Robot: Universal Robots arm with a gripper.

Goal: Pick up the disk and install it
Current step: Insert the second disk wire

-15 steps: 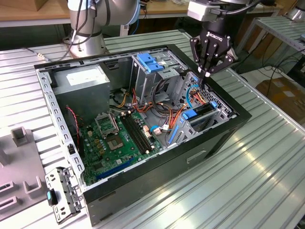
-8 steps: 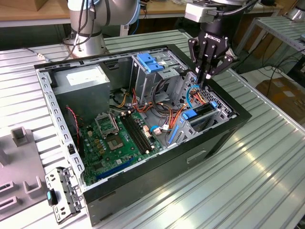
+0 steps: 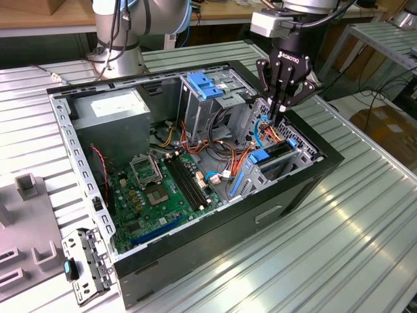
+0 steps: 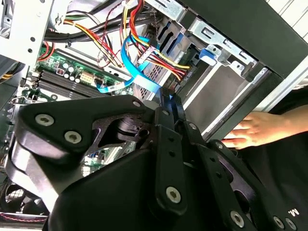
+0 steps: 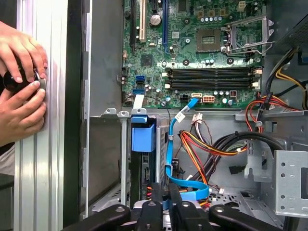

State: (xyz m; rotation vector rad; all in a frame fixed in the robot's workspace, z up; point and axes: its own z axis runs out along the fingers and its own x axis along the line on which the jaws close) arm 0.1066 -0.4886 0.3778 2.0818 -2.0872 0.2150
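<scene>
Your end effector (image 3: 281, 109) hangs clenched, its black metal fingers drawn together to a point over the drive cage. In the second wrist view a sliver of blue shows at the tips (image 4: 168, 98); you cannot tell whether they pinch it.

In the exterior view, the disk (image 3: 277, 151) lies just below, toward 6 o'clock. It is a dark flat slab with blue plastic rails, sitting slanted in the grey sheet-metal cage, apart from the fingers. A thin blue cable (image 5: 171, 144) loops close beside the fingers, and a bundle of red, yellow and orange wires (image 3: 221, 153) crowds the 9 o'clock side, so your room there is tight.

The case (image 3: 215, 254) is black-walled and open on top. A green circuit board (image 3: 156, 189) lies flat on its floor at 8 o'clock from the cage. A grey metal box (image 3: 111, 114) sits at 9 o'clock, and a light-blue bracket (image 3: 207, 85) at 10.

The ribbed aluminium desk (image 3: 339, 248) lies bare toward 4 o'clock. In the first wrist view a person's hands (image 5: 19, 110) grip a black object beside the case wall.
</scene>
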